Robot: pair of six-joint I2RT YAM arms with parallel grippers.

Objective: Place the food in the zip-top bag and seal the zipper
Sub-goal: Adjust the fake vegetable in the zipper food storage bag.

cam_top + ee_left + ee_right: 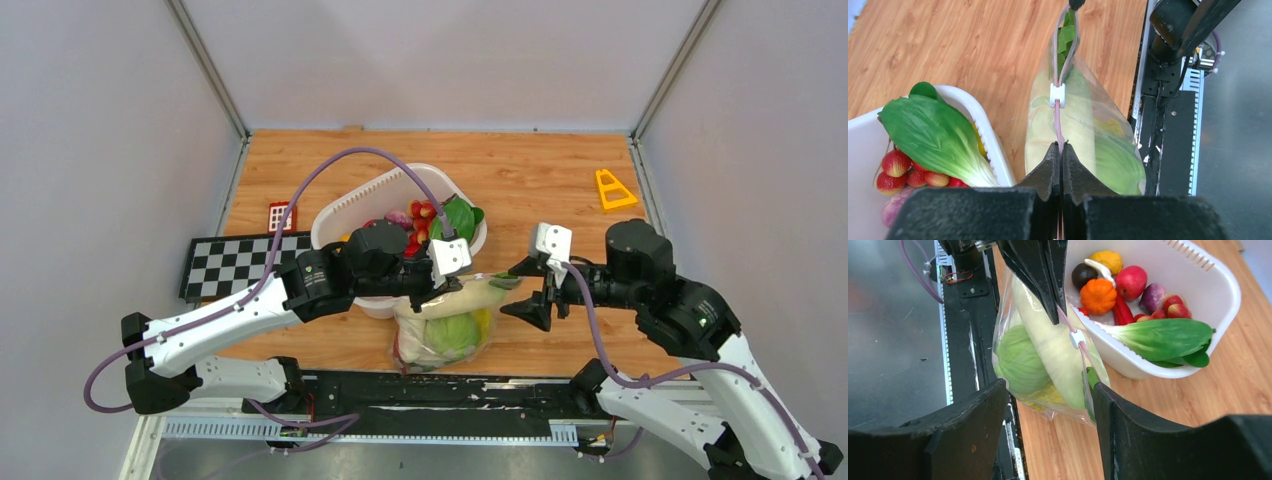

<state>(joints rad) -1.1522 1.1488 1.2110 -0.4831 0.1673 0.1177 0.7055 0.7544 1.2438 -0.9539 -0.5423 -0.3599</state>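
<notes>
Two arms met over the near edge of the counter [540,190], with the zip-top bag [1108,125] hanging between them just beside the white tub [1218,300]. The left end effector [1062,150] was clamped shut on the zipper [1058,125] at one end of the bag's top edge, its jaws pressed together over the pink strip. The white slider [1057,95] sat partway along; past it the two pink strips bowed apart. The right end effector [522,292] stood at the bag's other end with its jaws spread wide, gripping nothing; whether a fingertip touched the strip could not be told. Inside the bag lay the long white radish [1048,340] and the cabbage [1020,362]. In the tub were a green leafy piece [1163,337], an orange piece [1098,295] and several small red ones [895,162]
</notes>
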